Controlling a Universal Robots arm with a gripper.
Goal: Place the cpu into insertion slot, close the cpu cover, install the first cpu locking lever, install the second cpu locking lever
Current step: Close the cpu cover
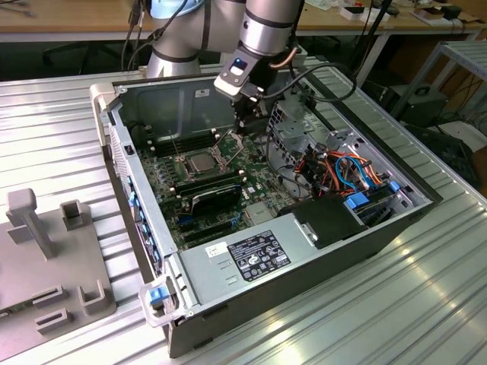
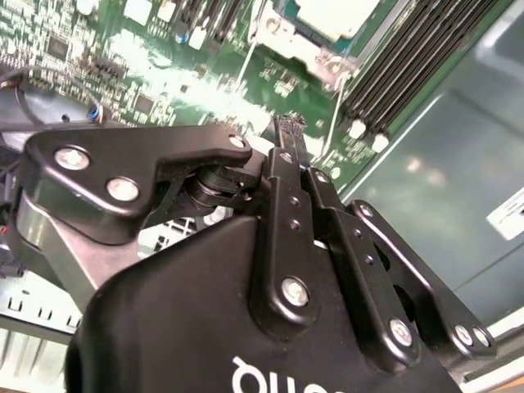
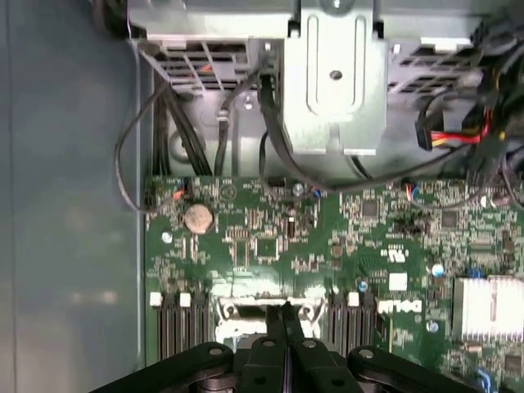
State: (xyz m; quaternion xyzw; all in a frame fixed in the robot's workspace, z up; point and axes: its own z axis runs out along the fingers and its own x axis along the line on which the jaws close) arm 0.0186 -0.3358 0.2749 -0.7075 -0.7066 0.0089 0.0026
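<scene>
In the exterior view the cpu (image 1: 196, 161), a silver-grey square, lies in the insertion slot (image 1: 214, 163) on the green motherboard. The cpu cover (image 1: 183, 163) seems to stand open as a thin metal frame tilted up off the chip. Two thin locking levers (image 1: 176, 146) (image 1: 223, 140) stand raised beside the socket. My gripper (image 1: 243, 129) hangs just past the socket's far corner, toward the exterior view's right, close to one lever. Both wrist views show the black fingers pressed together, with the gripper (image 2: 286, 129) (image 3: 286, 313) shut above the socket's metal edge (image 2: 315, 53) (image 3: 246, 311). I see nothing held.
The open computer case (image 1: 114, 114) sits on a ribbed metal table. A black fan card (image 1: 217, 196), memory slots (image 1: 199, 139), a drive cage (image 1: 293, 129) and coloured cables (image 1: 346, 171) crowd around the socket. A grey fixture (image 1: 46, 251) stands at the exterior view's left.
</scene>
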